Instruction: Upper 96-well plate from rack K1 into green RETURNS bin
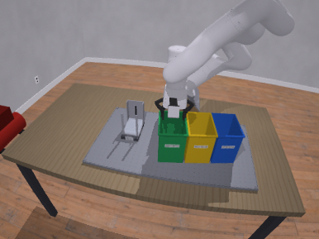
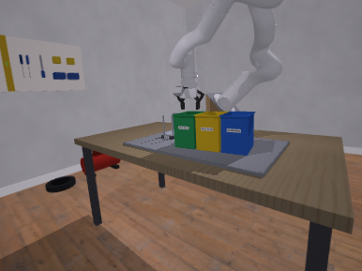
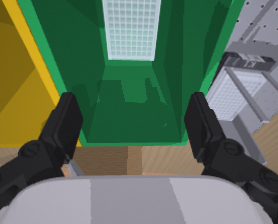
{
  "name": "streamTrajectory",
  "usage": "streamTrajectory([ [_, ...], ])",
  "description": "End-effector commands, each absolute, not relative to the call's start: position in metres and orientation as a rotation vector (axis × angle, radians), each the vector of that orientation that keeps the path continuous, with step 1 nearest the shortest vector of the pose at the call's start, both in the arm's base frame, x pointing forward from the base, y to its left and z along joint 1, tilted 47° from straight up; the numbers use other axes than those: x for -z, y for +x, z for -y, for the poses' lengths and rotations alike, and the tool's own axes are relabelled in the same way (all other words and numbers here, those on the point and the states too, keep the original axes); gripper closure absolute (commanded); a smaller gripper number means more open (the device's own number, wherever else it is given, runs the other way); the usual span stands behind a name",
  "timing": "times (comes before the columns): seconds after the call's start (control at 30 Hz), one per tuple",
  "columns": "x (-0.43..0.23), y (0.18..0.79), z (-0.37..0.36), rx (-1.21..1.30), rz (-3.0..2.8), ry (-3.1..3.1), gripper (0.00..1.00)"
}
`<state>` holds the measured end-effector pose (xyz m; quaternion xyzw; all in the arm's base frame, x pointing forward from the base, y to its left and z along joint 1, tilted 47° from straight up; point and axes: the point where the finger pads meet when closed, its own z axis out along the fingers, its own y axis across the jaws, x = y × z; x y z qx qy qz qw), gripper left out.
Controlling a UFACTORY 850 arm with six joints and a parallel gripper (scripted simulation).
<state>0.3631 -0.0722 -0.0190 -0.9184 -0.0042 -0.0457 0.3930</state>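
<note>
The wrist view looks down into the green bin [image 3: 220,60], where the plate [image 3: 131,30] lies against its far wall, top cut off. Fingers stand wide, holding nothing. From outside, bin walls hide the plate.

Plain grey walls [image 2: 117,22] all round, white skirting [image 1: 54,79] at their foot, warm plank wooden floor [image 2: 188,224] below. A pale tool poster [image 2: 42,64] hangs beside the brown, dark-legged wooden worktop [image 2: 300,177].
</note>
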Motion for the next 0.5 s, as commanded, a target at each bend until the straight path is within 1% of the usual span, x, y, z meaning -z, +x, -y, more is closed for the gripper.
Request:
streamTrajectory([
  [0.0, 0.0188, 0.3636, 0.0729, 0.118, 0.010, -2.332, 0.00],
  [0.47, 0.0152, 0.3632, 0.0766, 0.118, 0.010, -2.332, 0.00],
])
